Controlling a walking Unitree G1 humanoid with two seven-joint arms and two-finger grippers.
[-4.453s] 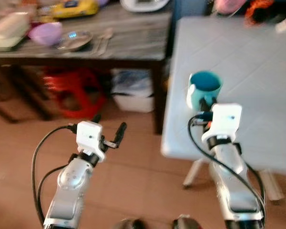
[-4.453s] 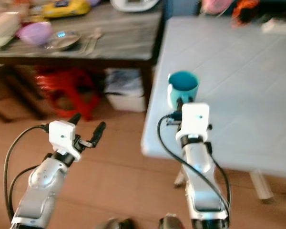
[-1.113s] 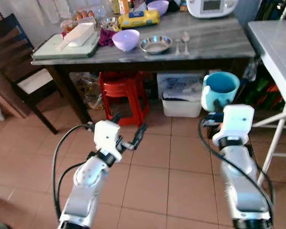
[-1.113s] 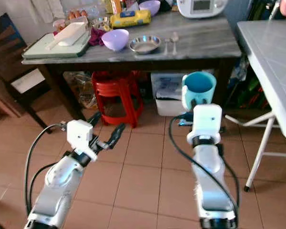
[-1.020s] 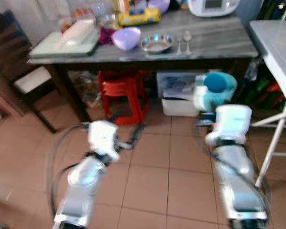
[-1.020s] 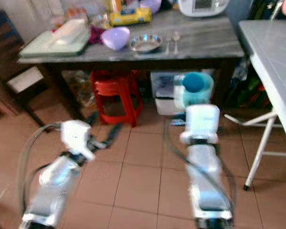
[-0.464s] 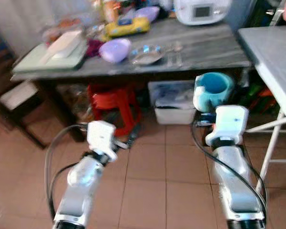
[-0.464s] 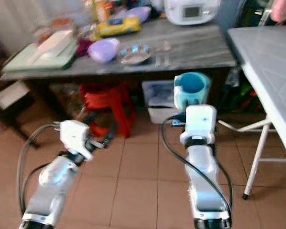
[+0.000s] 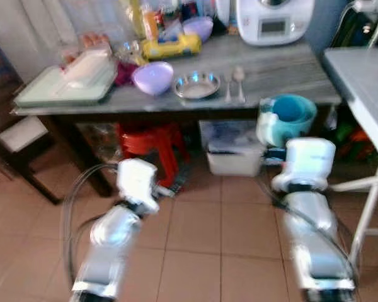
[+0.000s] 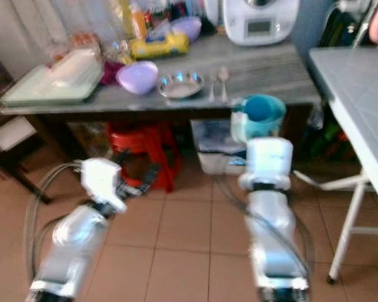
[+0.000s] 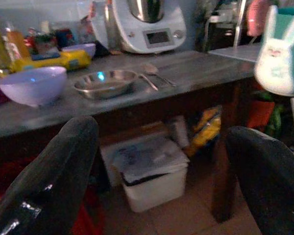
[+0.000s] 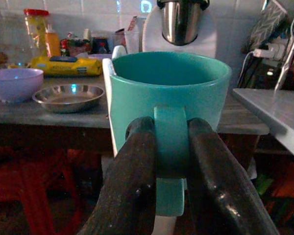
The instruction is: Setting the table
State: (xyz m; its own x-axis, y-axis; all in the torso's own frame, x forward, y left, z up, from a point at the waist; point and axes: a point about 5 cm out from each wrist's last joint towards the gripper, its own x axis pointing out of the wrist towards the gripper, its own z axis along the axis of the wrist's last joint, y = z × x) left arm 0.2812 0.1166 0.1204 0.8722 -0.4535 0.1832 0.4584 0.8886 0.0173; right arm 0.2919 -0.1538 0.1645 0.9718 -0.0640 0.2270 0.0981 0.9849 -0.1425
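Two grippers up: I see both arms raised over the tiled floor [image 9: 195, 251], facing the side table.
right gripper [image 12: 169, 147]: fingers clamped on the handle of the teal mug [image 12: 171, 83], one finger on each side of it.
teal mug: upright, open end up, held in the air just in front of the near right edge of the side table; white rabbit face on its side shows in the left wrist view [image 11: 279, 54].
left gripper [image 11: 161, 161]: fingers spread wide apart, nothing between them; held low on the left, in front of the red stool.
side table [image 9: 283, 75]: grey top, dark legs, runs across the far side of the scene.
on it, left to right: pale tray [image 9: 63, 85], purple bowl [image 9: 152, 77], steel dish [image 9: 197, 85], two spoons [image 9: 234, 82] just right of the dish.
far edge of it: yellow pack [image 9: 164, 46], second purple bowl [image 9: 197, 27], bottles, white kitchen appliance [image 9: 274, 19].
under it: red stool [image 9: 151, 141] on the left, white bin [image 9: 233, 154] beside it on the right.
white folding table [image 10: 359, 94]: far right, well apart from the mug.
far left: dark chair [image 9: 12, 119] with a pale seat.
image quality: both head views blurred, so I cannot read small details.
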